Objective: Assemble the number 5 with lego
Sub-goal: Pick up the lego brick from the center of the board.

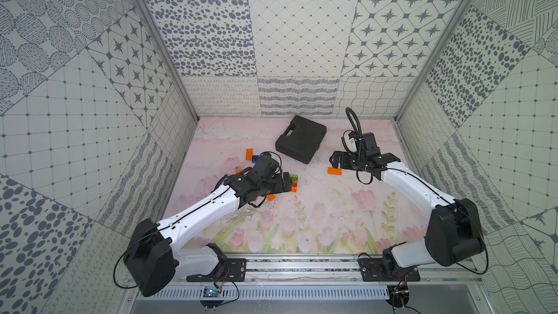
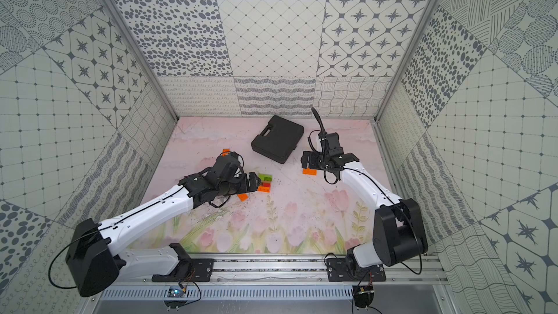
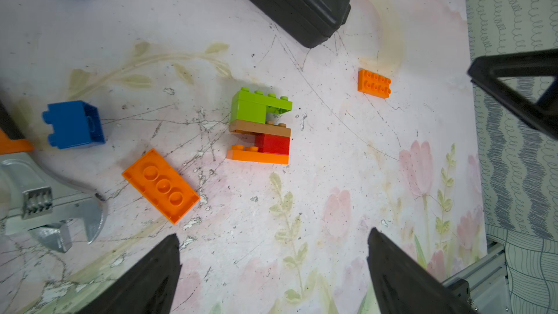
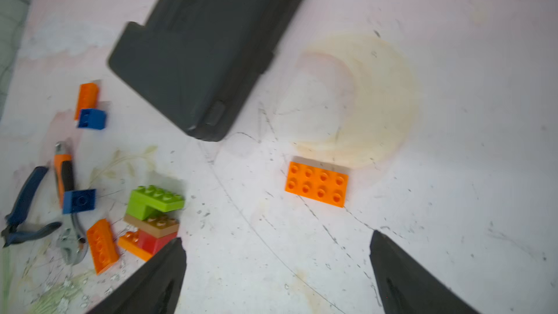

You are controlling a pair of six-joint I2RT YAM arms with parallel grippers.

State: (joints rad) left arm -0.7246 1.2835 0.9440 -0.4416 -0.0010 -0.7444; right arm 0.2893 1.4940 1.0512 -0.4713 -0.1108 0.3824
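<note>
- Left gripper (image 3: 273, 232): fingers spread wide, nothing btwn them. It hangs above the mat (image 3: 332, 176), touching no brick.
- Right gripper (image 4: 276, 235): also wide apart and empty.
- Lego build (image 3: 259, 128) lies mid-mat, just right of my left gripper and on the near side of the black case (image 1: 301, 138).
- Layers, far to near: long green, short green, long brown, short red, long orange. The two shorts sit at opposite ends, so it reads as a 5 to me.
- Spare orange brick (image 4: 317, 184) lies flat, studs up, right of the build and apart from it. It's just ahead of my right fingertips, untouched.
- Left of the build are more spares: flipped orange brick (image 3: 160, 185), hollow side up, and a blue brick (image 3: 75, 124).
- Step, my guess: the 5 is prob. done, and I'm at the let-go/check stage.
- Next: move both arms in toward the middle and close the right gripper. Spare orange prob. not needed.
</note>
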